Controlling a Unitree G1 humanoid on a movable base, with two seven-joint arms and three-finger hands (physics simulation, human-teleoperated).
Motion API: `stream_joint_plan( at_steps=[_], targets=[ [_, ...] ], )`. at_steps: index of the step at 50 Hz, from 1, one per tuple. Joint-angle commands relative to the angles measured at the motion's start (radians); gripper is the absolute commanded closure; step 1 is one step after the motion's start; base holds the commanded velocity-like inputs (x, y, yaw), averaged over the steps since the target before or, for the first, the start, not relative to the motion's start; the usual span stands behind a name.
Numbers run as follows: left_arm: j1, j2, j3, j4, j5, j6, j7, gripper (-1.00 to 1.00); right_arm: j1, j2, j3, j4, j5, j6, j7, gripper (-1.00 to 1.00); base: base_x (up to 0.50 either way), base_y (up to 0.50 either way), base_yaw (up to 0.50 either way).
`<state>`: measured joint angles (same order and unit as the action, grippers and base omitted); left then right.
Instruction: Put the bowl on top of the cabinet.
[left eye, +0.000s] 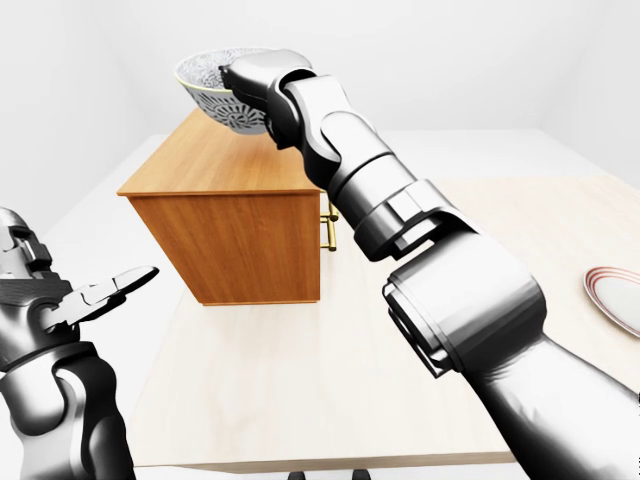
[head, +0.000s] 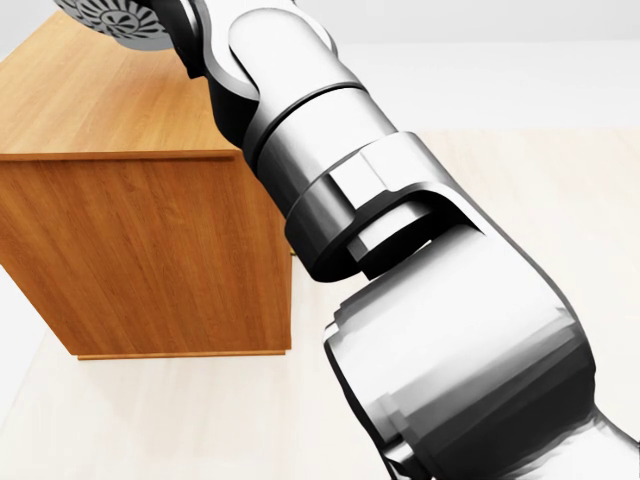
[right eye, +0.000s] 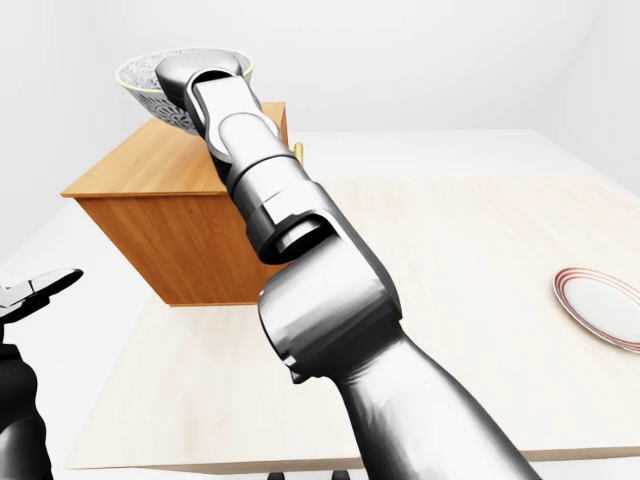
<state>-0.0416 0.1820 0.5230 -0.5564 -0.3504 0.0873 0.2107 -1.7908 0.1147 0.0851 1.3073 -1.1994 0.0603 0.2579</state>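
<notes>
Pale wooden tabletop (left eye: 300, 390) is stretching across both eye views. At lower left, the left hand (left eye: 80, 298) is hovering with its fingers spread apart, gripping nothing. The cabinet (left eye: 240, 235) is standing on the table, and the bowl (left eye: 212, 88) is hanging above its top. The right hand (left eye: 262, 82) appears to be clamping the bowl's rim, its fingers mostly hidden. A plate (right eye: 600, 305) is lying far right.

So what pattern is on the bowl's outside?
White with a dense dark print on the bowl; left-eye view shows it best.
</notes>
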Motion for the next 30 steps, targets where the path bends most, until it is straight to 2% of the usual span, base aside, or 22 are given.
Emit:
stream_joint_plan(
  at_steps=[1,30],
  targets=[
    [0.002,-0.002,-0.001,0.000,0.001,0.000,-0.001,-1.00,0.015,-0.007,0.000,-0.014,0.050,0.015,-0.025,1.00,0.00,0.00,0.00],
    [0.001,-0.002,0.002,-0.010,0.000,0.000,0.000,-1.00,0.070,-0.015,0.000,-0.008,0.045,0.027,-0.038,1.00,0.00,0.00,0.00]
  ],
)
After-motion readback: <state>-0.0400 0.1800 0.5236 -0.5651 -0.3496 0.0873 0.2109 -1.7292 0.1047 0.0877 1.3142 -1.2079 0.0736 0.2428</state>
